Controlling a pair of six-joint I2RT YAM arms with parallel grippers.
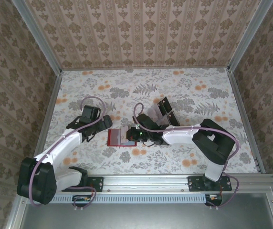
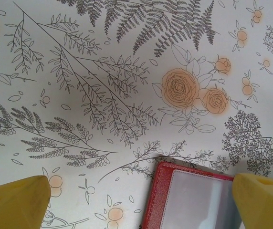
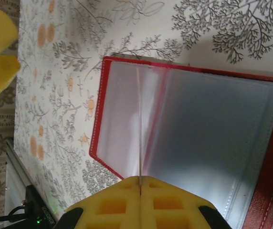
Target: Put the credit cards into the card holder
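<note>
1. Top external view: the floral worktop (image 1: 198, 90) carried everything.
2. The red card holder (image 1: 113, 138) lay open and flat near the front, between the two arms, clear sleeves upward.
3. The right jaws were clenched above it. Their yellow pads (image 3: 141, 205) pinched a pale credit card, seen edge-on.
4. The left jaws stood released, pads (image 2: 17, 200) wide apart, over the holder's corner.
5. Black credit cards (image 1: 165, 107) sat farther back, right of centre, well apart from the holder.
</note>
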